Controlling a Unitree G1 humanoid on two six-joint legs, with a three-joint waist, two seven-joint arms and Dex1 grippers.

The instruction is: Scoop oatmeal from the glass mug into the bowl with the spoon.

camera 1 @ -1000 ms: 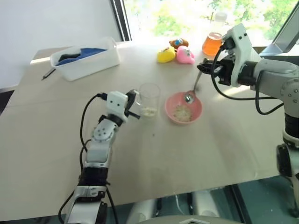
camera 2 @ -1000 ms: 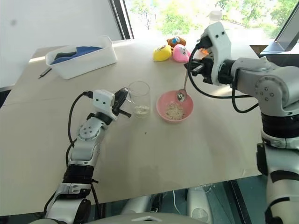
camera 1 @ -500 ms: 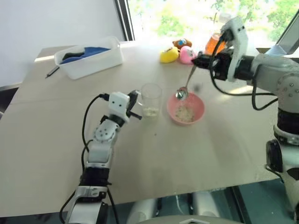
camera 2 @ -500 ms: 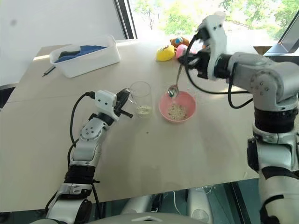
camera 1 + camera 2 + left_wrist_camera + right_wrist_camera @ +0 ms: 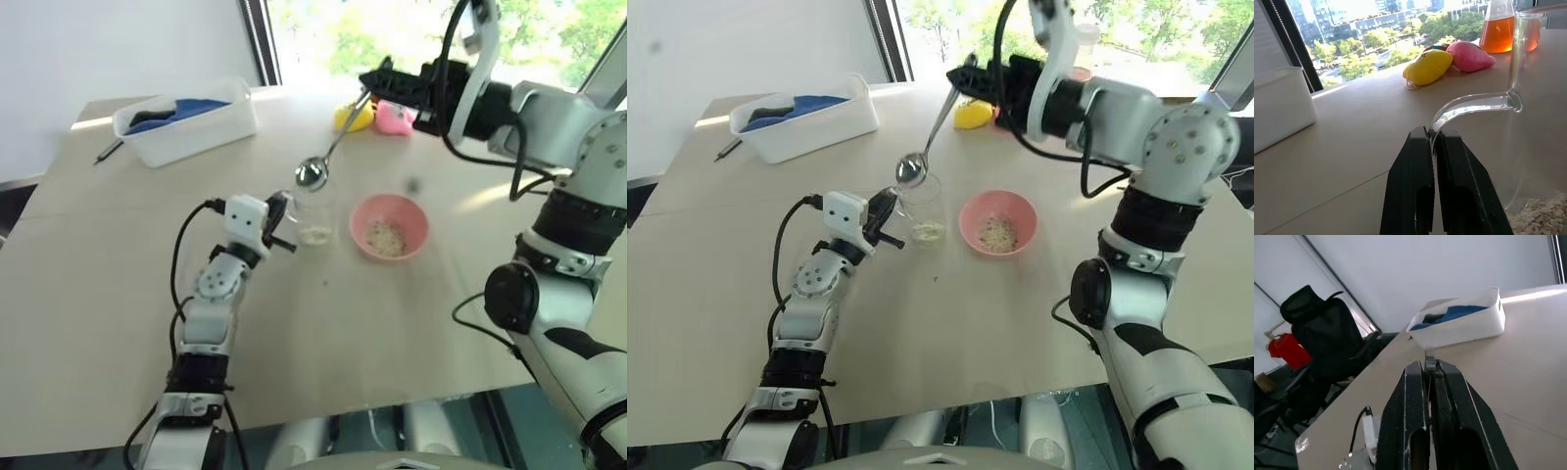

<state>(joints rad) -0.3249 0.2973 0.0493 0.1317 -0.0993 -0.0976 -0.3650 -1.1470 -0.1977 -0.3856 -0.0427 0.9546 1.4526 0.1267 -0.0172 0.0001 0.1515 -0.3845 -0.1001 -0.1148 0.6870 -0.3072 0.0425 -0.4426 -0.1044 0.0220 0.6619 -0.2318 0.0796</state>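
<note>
A: I'm holding the spoon (image 5: 912, 168) in the right tool (image 5: 377, 80), hovering over the glass mug (image 5: 314, 210).

B: Left tool (image 5: 1432, 142) is pinching the mug handle. Coming down off-centre risks clipping the rim, spilling oatmeal (image 5: 315, 234) short of the bowl (image 5: 390, 226).

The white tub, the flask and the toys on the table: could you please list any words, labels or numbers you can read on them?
None. No text shows on the white tub, the flask of orange liquid, the yellow toy or the pink toy.
</note>
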